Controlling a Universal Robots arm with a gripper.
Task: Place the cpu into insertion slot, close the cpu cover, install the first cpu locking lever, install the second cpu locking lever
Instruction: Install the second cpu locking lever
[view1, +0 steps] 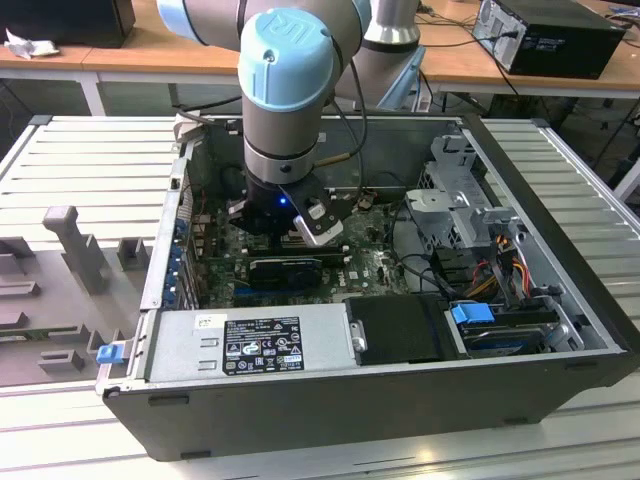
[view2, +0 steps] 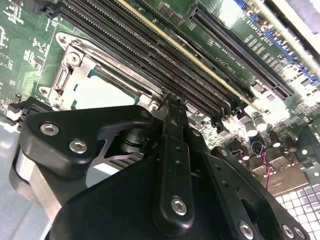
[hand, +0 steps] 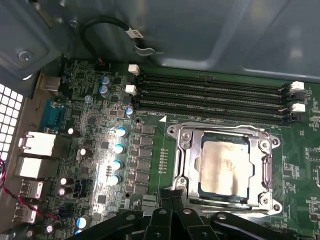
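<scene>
The end effector (hand: 172, 200), fingers pressed together and holding nothing, sits at the near edge of the insertion slot (hand: 176, 160). The cpu (hand: 222, 167) lies seated inside, under the lowered cpu cover (hand: 187, 137), directly ahead of the fingertips.

Beige-silver cpu (hand: 222, 165) – silvery cpu cover (hand: 186, 150) – green motherboard (hand: 150, 150).
</scene>
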